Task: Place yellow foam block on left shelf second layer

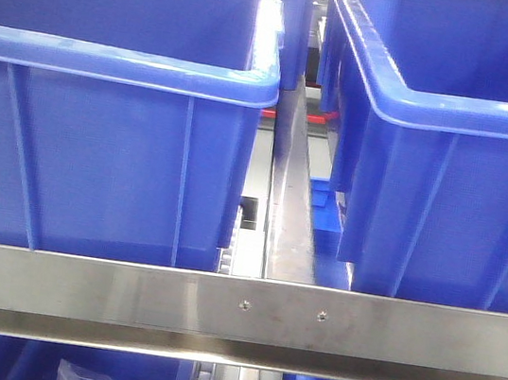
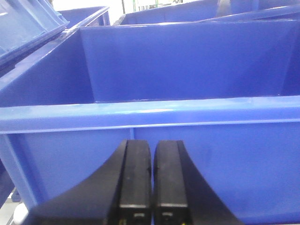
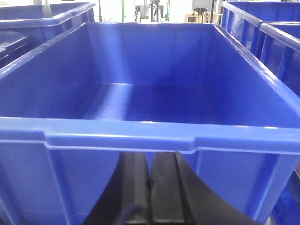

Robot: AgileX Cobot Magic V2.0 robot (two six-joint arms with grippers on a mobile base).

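Behind steel shelf rail [image 1: 236, 307], two blue plastic bins: left bin [image 1: 96, 157], right bin [image 1: 456, 182]. Left tool [image 2: 151, 187] closed, empty, before blue bin wall [image 2: 211, 154]. Right tool [image 3: 149, 192] closed, empty, before bin rim [image 3: 140, 136]. Yellow foam block not visible.

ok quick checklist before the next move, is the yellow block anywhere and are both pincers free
1. Yellow foam block located: not ok, it shows in none of the three views.
2. Left pincer free: ok, fingers together with nothing between them.
3. Right pincer free: ok, fingers together and holding nothing.
4. Bin ahead of the right pincer, the blue bin: ok, its floor shows bare.
5. Bin ahead of the left pincer: cannot tell, its floor is hidden behind the front rim.
6. Shelf rail and bins in the front view: ok, nothing lies on the rail.
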